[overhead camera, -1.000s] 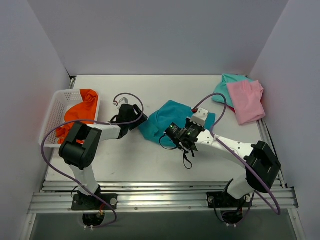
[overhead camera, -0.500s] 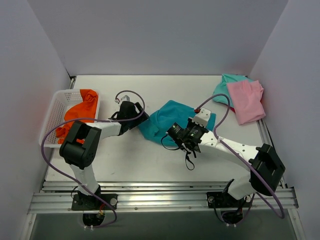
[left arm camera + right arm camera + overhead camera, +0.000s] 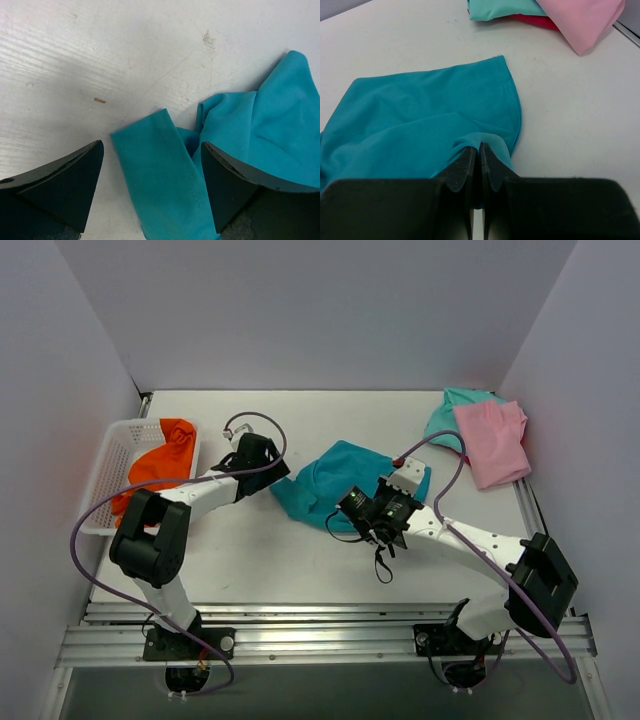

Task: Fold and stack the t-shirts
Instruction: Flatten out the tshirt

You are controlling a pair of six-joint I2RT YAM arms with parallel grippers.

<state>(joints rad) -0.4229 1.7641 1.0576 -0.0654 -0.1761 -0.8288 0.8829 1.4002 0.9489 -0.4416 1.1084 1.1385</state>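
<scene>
The teal-blue t-shirt (image 3: pixel 335 475) lies crumpled mid-table. My right gripper (image 3: pixel 395 492) is shut on a raised fold at its near right edge; the right wrist view shows the jaws pinching that fold (image 3: pixel 480 147) with the shirt (image 3: pixel 415 115) spread ahead. My left gripper (image 3: pixel 268 468) is open at the shirt's left end; in the left wrist view its fingers (image 3: pixel 151 152) straddle a flat teal strip (image 3: pixel 160 185) without closing on it. The pink t-shirt (image 3: pixel 492 440) lies on the mint-green one (image 3: pixel 448 412) at the far right. The orange t-shirt (image 3: pixel 160 465) is in the basket.
A white lattice basket (image 3: pixel 108 455) stands at the left edge. Something red (image 3: pixel 537 21) shows under the pink shirt (image 3: pixel 582 20) and beside the mint-green one (image 3: pixel 497 7). Side walls close in left and right. A rail runs along the near edge.
My right gripper has stayed nearly in place with the teal fold in it. My left arm has swung, its wrist shifting a little back and left at the shirt's left end.
</scene>
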